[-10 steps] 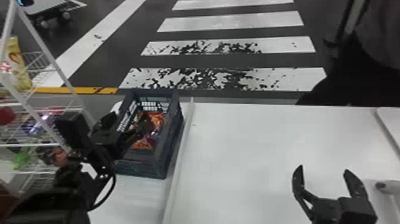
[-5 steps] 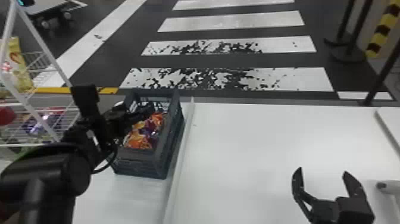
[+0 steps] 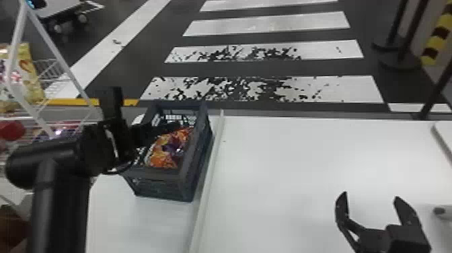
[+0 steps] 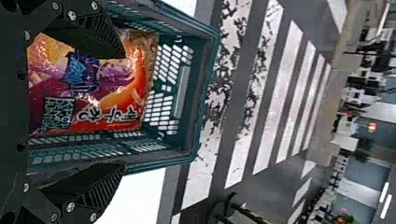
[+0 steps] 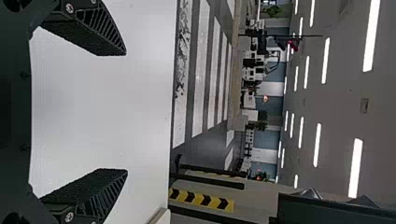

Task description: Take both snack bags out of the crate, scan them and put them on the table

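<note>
In the head view my left gripper (image 3: 168,128) reaches over the left side of the dark crate (image 3: 161,173), at the orange and purple snack packaging (image 3: 164,151) inside. Seen from the left wrist, the gripper (image 4: 123,110) is open, one finger overlapping the upper part of a snack bag (image 4: 119,100) in the view, the other over the crate's wall (image 4: 184,156). I cannot tell whether a second bag lies beneath. My right gripper (image 3: 370,196) is parked above the white table (image 3: 286,168) at the right; its wrist view has this gripper (image 5: 126,112) open and holding nothing.
A raised white strip (image 3: 210,168) runs along the crate's right side. At the left stands a white wire rack (image 3: 50,67) with packaged goods. A grey object (image 3: 442,212) lies at the table's right edge, near a raised white panel (image 3: 444,134).
My left forearm has moved and its gripper has turned over the crate, uncovering more of the orange packaging. The right gripper has stayed about where it was.
</note>
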Tool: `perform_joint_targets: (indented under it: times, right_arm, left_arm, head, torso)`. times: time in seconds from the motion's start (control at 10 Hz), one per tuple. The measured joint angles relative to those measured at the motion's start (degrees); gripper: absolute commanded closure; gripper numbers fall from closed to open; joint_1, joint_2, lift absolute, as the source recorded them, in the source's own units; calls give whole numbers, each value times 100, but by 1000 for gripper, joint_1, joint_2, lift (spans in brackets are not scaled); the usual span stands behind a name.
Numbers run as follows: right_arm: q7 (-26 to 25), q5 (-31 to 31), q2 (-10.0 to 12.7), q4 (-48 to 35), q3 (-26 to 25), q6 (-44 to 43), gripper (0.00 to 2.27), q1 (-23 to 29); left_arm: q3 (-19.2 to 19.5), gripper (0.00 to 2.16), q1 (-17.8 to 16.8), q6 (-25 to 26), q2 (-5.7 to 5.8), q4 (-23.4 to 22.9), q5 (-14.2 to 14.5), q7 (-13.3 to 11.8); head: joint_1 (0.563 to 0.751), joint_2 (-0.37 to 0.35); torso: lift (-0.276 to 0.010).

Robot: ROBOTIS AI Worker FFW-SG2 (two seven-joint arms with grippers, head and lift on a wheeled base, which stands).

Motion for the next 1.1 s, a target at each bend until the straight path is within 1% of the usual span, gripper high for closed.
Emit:
perform_joint_targets:
  times: [0.1,0.3,0.5,0.6,0.8,1.0,1.1]
  right_arm:
    - [0,0,0,-11,-17,-6,97,25]
    - [19,-3,0,-50,-47,-17,97,80]
    - [27,-8,0,-85,-78,-17,97,127]
    - [27,-9,0,-95,-80,-18,97,136]
    - [27,-9,0,-110,-88,-30,97,155]
    - [27,-16,0,-113,-111,-35,97,163]
    - [27,-17,0,-112,-115,-35,97,163]
  left_arm:
    - [-10,181,-186,142,35,225,-33,-22]
    - [-50,181,-450,254,126,617,-122,-99]
    - [-208,181,-787,299,283,1107,-277,-250]
    - [-330,181,-997,303,328,1376,-417,-377]
    - [-515,181,-1315,303,334,1833,-752,-494]
    - [-659,181,-1562,297,333,2318,-916,-617]
    - [-731,181,-1640,296,335,2494,-967,-632]
  head:
    - [695,209]
    - [695,214]
    - [695,218]
    - [695,218]
    - [695,217]
    - [695,211]
    - [695,210]
  torso:
    - [-92]
    - [-92]
    - [-92]
    - [-92]
    - [-92]
    - [-92]
    - [-92]
